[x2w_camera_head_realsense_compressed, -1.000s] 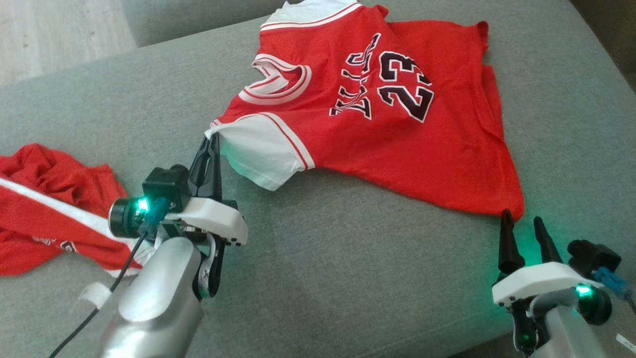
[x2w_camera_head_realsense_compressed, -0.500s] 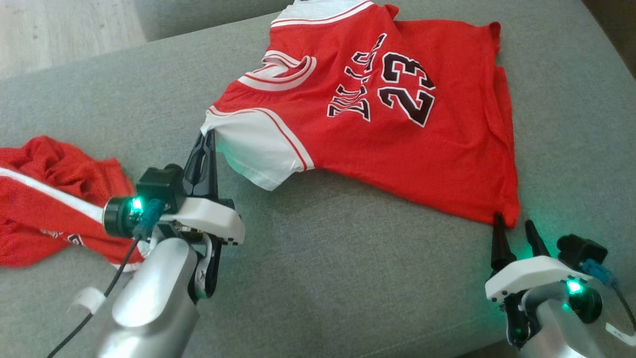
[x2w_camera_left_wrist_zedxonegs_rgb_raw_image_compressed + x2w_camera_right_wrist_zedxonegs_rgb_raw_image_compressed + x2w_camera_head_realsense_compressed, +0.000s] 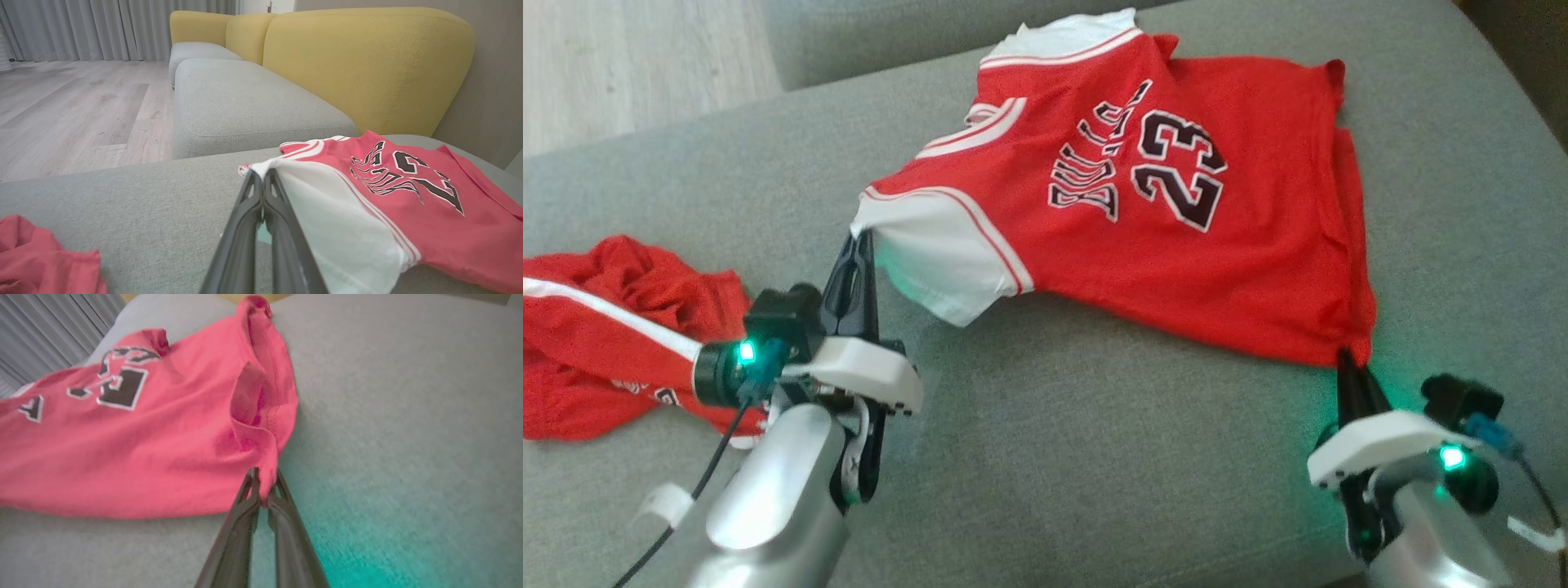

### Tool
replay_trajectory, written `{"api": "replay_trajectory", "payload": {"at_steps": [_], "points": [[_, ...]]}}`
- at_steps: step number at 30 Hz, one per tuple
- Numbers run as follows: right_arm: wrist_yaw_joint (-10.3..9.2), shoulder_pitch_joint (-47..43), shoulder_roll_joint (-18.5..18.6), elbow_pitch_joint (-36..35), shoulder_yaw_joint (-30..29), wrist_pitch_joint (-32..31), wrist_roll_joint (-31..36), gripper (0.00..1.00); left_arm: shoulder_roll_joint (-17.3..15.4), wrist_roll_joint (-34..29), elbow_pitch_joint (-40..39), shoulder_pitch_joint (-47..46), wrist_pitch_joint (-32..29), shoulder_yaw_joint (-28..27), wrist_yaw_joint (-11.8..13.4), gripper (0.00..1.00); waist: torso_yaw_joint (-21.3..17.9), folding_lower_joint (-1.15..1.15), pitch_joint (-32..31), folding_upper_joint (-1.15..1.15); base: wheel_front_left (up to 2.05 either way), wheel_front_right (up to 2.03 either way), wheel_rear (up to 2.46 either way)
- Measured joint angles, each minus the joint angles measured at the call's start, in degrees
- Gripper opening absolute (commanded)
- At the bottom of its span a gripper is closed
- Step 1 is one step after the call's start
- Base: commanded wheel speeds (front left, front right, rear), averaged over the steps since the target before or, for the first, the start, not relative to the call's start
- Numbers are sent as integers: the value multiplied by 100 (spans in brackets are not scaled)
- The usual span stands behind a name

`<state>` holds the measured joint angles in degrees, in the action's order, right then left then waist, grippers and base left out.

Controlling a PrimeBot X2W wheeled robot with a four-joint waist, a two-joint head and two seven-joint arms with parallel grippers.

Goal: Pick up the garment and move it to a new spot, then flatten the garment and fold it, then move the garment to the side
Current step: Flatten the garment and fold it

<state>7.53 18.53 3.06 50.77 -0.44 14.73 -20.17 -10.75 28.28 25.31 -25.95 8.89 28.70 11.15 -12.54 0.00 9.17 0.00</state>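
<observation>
Right tool [image 3: 1346,354] has clamped the jersey [image 3: 1176,269] hem; left tool [image 3: 859,238] grips its sleeve.

The head view looks forward and down over the grey sofa seat [image 3: 1045,490], fairly wide. The left wrist view sits low and close along the left gripper [image 3: 262,175], facing the yellow backrest [image 3: 367,69]. The right wrist view peers closely along the right gripper [image 3: 264,475]. All three share the jersey [image 3: 1176,269].
</observation>
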Motion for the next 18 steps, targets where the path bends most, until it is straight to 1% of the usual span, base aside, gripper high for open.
{"api": "replay_trajectory", "payload": {"at_steps": [4,8,12,14,18], "points": [[0,-13,-7,-643,-37,-10,10,0,-33,147,10,169,-9,-40,-65,0,1,0,-162,0,0,0,0],[0,-10,-7,-1348,-110,-45,146,0,-220,163,-10,163,-112,-57,-183,0,26,0,-316,0,0,0,0],[0,70,11,-2161,-151,-437,364,0,-354,243,-143,43,-349,-86,-321,0,65,0,-471,0,0,0,0],[0,218,92,-2526,-154,-688,434,0,-398,302,-254,-151,-481,-97,-414,0,93,0,-549,0,0,0,0],[0,695,457,-3089,-202,-1134,471,0,-468,392,-481,-716,-735,-159,-514,0,166,0,-729,0,0,0,0]]}}
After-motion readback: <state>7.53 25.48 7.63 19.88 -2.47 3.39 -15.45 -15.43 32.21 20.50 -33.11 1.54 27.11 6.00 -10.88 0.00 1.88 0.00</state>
